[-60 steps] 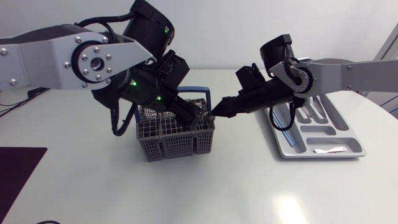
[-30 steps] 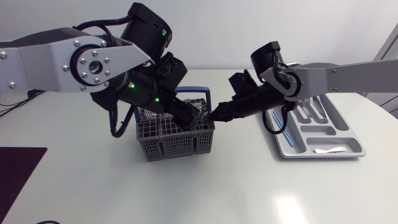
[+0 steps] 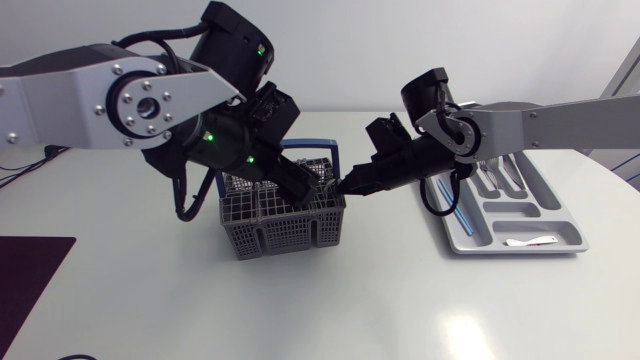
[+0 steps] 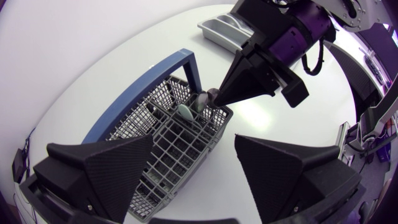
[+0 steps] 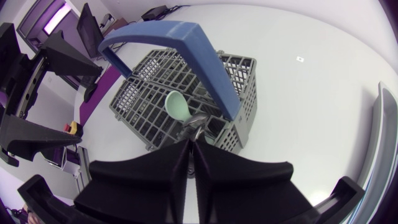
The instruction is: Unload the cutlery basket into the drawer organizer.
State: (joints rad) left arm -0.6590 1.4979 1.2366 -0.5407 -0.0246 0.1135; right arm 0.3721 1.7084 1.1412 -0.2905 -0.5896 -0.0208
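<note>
The grey cutlery basket [image 3: 280, 235] with a blue handle [image 5: 186, 37] stands mid-table. A pale green spoon [image 5: 177, 106] and a metal utensil [image 5: 196, 121] stick up in its corner compartment. My right gripper [image 3: 345, 185] reaches in from the right, its fingers shut on the top of that metal utensil, as the right wrist view [image 5: 191, 144] and the left wrist view [image 4: 216, 96] both show. Over the basket's right side hovers my left gripper [image 3: 315, 188], which is open [image 4: 193, 142] and holds nothing. The grey drawer organizer [image 3: 520, 225] lies at the right.
Some cutlery [image 3: 497, 178] lies in the organizer's far compartments, a white piece [image 3: 530, 242] in its near one and a blue stick [image 3: 447, 195] along its left side. A dark mat [image 3: 25, 280] covers the table's left front corner.
My right arm has stayed at the basket's corner and its fingers have shut on the metal utensil. The left arm has barely moved.
</note>
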